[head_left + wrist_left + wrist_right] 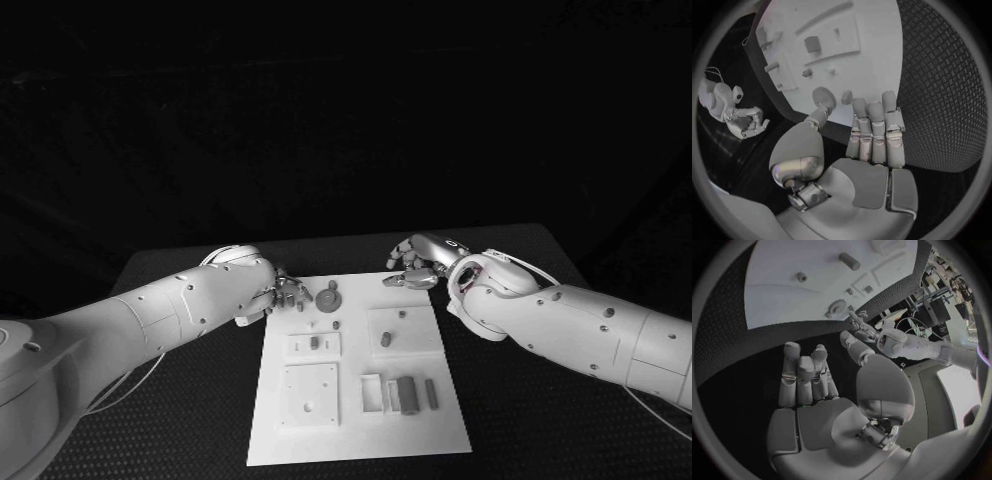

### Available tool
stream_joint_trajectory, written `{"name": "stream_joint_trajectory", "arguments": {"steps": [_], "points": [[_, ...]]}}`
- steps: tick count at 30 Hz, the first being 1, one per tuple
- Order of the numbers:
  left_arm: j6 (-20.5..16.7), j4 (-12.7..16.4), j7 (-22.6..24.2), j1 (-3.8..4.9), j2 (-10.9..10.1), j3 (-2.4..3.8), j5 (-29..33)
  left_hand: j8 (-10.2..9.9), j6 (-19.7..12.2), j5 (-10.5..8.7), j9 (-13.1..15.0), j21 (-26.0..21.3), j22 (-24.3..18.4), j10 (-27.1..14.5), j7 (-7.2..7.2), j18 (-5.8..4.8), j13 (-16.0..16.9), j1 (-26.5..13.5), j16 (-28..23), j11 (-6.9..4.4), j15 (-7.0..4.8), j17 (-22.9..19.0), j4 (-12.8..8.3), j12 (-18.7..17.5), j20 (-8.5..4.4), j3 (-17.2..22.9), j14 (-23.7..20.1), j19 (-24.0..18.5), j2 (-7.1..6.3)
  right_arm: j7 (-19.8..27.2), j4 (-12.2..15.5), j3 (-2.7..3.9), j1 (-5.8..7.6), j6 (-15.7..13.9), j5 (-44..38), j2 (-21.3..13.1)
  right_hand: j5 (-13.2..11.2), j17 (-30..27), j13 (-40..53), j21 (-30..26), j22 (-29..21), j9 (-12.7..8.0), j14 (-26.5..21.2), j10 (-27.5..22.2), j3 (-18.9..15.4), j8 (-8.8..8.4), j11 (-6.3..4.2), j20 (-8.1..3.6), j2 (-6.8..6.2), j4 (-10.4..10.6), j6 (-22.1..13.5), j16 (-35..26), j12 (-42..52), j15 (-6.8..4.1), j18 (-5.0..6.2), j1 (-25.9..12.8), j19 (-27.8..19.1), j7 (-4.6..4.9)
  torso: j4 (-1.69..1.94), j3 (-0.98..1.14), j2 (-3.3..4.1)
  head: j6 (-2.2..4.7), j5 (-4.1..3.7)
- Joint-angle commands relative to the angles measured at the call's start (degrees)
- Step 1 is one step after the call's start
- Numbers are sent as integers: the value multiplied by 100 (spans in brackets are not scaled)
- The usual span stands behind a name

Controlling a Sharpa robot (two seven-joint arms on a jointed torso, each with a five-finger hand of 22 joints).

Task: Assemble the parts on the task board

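On the black textured table (173,270) lay the white rectangular task board (361,440); we judged assembly barely begun, small grey parts (410,392) loose at five o'clock. Our left hand (284,293) and right hand (413,262) hovered empty, fingers released.

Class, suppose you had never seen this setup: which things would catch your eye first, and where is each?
The white task board stands out at the middle of the black table, with small parts on it, such as a round disc near its far edge. Two silver robot hands flank that far edge, the left robot hand and the right robot hand, both holding nothing.
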Motion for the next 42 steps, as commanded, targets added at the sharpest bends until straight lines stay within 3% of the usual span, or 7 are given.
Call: {"name": "stream_joint_trajectory", "arguments": {"steps": [1, 21, 34, 42], "points": [[108, -17, 92, -11, 26, 0, -31, -29, -24, -19, 0, -27, 10, -31, 5, -46, 9, 0, 30, 0, 0, -7, -9, 35, 0, -5, -22, -50, 77, 5, 14, 5, 1, 11, -14, 2, -17, -6, -6, -31, 82, 5, -41, -25, -11, -26, 18, -12, -22, 34, 5, -13, 4, 0, 72, -22, -39, 29, 6, -3, 0, -9, -9], [-22, -104, 92, -119, 87, -5, -202, -37, 7, 79, 18, -86, 116, -67, 2, -58, -43, 190, 90, -3, 11, -52, -388, 114, 10, -88, -50, -42, 628, -7, 19, 11, 3, 22, -14, -13, -17, -6, -8, -31, 83, 7, -40, -25, -5, -27, 18, -14, -22, 43, 5, -12, 6, 0, 72, -17, -38, 29, 3, 7, -2, -30, -23], [-106, -98, 133, -122, 55, -5, -128, -24, 49, 97, 28, -107, 151, -54, -10, -59, -69, 236, 112, -13, 15, -74, -541, 140, 12, -91, -38, -20, 799, -43, 4, 13, 3, 29, -35, -3, -17, -7, -10, -31, 83, 9, -39, -25, -3, -27, 18, -15, -23, 46, 5, -11, 8, 0, 72, -11, -37, 28, 14, 10, -5, -59, -51], [-232, -28, 191, -123, -18, 2, 214, -3, 101, 108, 43, -107, 201, -17, -32, -52, -86, 441, 157, -36, 7, -87, -778, 188, 7, -11, -6, 29, 993, -34, -14, 13, 3, 24, -35, 10, -16, -7, -11, -31, 84, 10, -38, -25, 2, -28, 17, -17, -21, 44, 4, -10, 10, 0, 72, -1, -37, 28, 3, 1, -1, -51, -38]]}}
